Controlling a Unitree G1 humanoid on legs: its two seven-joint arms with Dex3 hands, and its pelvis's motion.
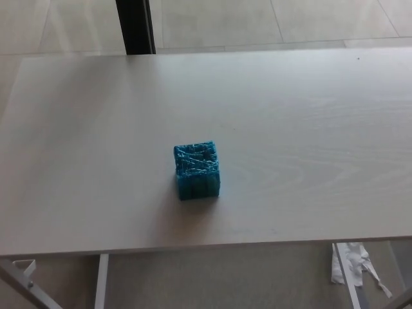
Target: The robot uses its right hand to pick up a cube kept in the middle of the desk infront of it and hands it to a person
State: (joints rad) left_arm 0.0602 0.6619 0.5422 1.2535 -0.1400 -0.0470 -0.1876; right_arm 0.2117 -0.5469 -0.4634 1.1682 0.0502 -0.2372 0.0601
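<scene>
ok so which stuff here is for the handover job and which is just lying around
For the job: blue cube, desk it sits on.

Just lying about: white crumpled scrap on the floor, dark post beyond the desk.

Neither robot hand shows.

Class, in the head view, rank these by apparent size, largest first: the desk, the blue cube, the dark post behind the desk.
1. desk
2. blue cube
3. dark post, cropped by the frame
</scene>
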